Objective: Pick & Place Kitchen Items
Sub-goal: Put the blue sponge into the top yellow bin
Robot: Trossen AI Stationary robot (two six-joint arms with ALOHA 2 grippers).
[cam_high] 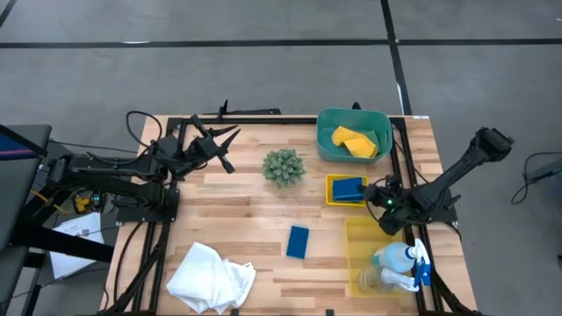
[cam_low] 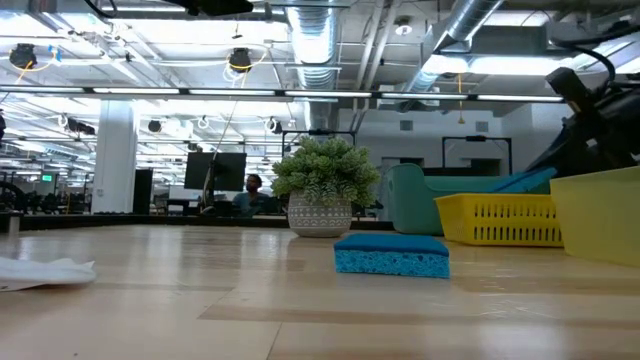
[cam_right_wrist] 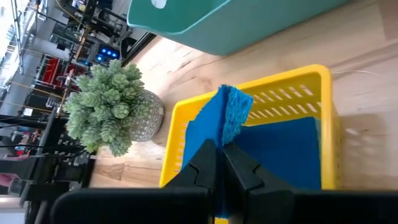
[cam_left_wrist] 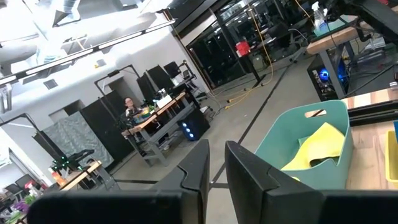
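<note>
Blue sponge [cam_right_wrist: 231, 111] clamped edge-on between my right pincer's [cam_right_wrist: 222, 163] tips, held above the small yellow basket [cam_right_wrist: 292, 93], a second blue sponge [cam_right_wrist: 283, 149] lying flat inside. Its long axis runs straight out from my fingers, free end toward the teal bin [cam_right_wrist: 236, 18]. My left pincer [cam_high: 221, 140] waits raised at the far left edge, nearly closed, empty.

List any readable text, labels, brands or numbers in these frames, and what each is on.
None readable.
Papers under the left arm's mount: print is too small to read.
Spray bottle in the clear yellow bin: no label legible.
Green sign in the room behind, low view: too blurred to read.
</note>
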